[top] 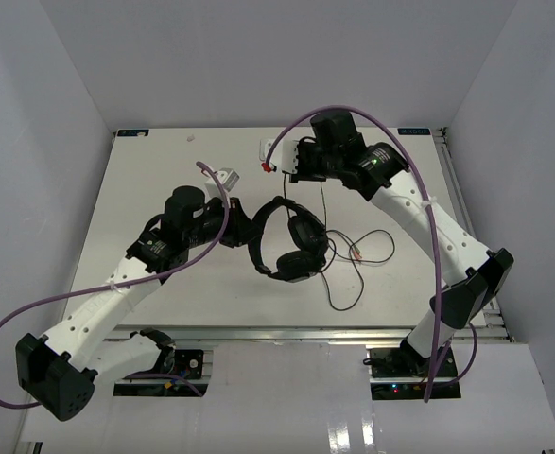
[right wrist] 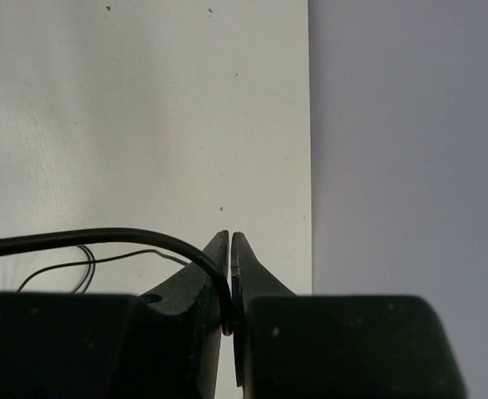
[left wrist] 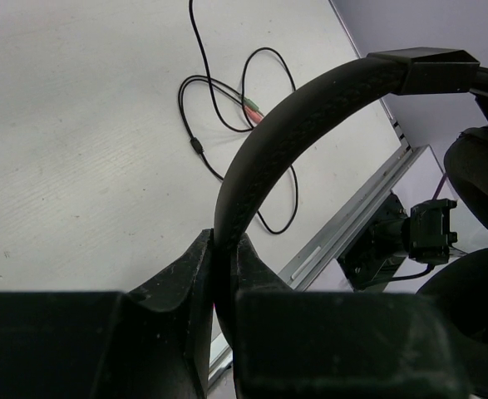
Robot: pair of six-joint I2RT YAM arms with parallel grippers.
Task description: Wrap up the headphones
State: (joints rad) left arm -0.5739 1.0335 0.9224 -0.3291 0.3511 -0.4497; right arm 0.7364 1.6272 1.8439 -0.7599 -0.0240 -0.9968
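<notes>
On a white desk (top: pixel 164 180) inside pale grey walls (top: pixel 258 57): black headphones (top: pixel 301 248), mid-desk, cord (left wrist: pixel 195 145) looped loosely to their right. Left wrist view: left fingers (left wrist: pixel 185 283) clamped on the headband. Right wrist view: right fingers (right wrist: pixel 214 262) pinched together on the cord, near the desk's far edge.

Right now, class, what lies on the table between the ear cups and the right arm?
The headphones' loose cord loops and reddish plug tips, shown in the top view.
</notes>
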